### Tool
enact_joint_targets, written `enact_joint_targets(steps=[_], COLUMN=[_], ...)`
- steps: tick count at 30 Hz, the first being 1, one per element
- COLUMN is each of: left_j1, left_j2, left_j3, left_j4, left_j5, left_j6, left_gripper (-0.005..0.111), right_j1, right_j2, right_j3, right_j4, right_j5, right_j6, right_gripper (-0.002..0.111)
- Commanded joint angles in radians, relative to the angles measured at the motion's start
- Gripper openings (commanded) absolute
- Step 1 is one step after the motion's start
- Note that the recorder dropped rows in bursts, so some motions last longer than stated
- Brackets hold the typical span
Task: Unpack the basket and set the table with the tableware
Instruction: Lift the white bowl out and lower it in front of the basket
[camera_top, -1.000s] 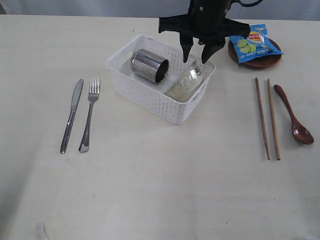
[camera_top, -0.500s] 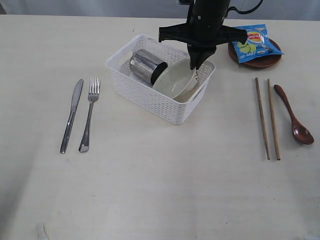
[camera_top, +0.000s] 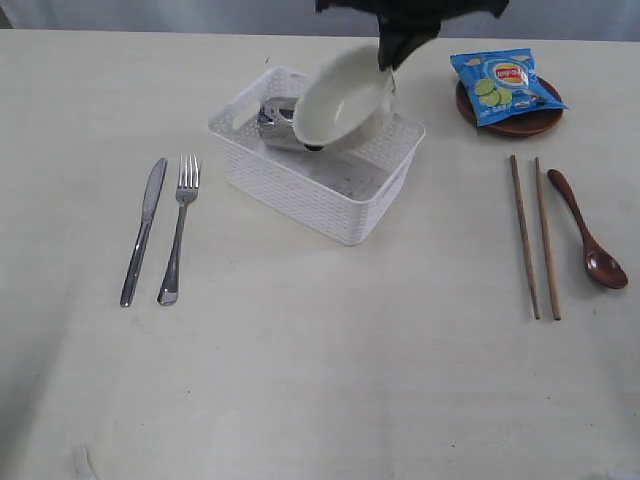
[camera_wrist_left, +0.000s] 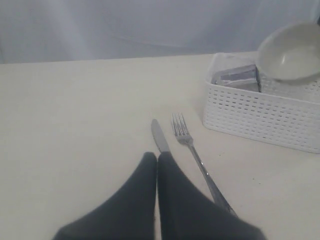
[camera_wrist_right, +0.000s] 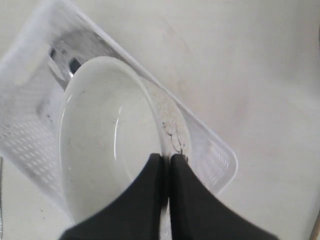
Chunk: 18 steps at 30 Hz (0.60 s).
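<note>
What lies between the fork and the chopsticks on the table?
The basket, with the bowl held above it; otherwise bare table, shown in the exterior view.

**Table Surface: Contents**

The cream table (camera_top: 320, 380) carries six items. At the left, a knife (camera_top: 143, 232) and fork (camera_top: 178, 230) lie side by side. The white basket (camera_top: 300, 185) stands at rear centre. At the right lie chopsticks (camera_top: 524, 238), just beside them a spoon (camera_top: 578, 224), and behind them a brown plate (camera_top: 520, 127).
</note>
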Motion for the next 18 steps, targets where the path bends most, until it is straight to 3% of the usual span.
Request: enact_joint_targets(steps=[1,10,18], left_j1=[-0.006,-0.006,-0.006], left_j2=[-0.003,-0.003,-0.003], left_j3=[0.003,0.003,0.003], left_j4=[0.0,0.0,0.0], left_j5=[-0.002,-0.002,-0.002], left_j6=[-0.003,-0.003,-0.003], left_gripper=[0.0,0.0,0.0], right_j1=[-0.001,-0.003,-0.003], right_j2=[-0.071,-0.175,-0.199], right_j3=[-0.068,-0.05,0.184], right_j4=[0.025,0.161,0.505], right_j5=[-0.008,-0.008,-0.008], right_j6=[-0.103,-0.281,-0.557], right_gripper=[0.0,0.0,0.0])
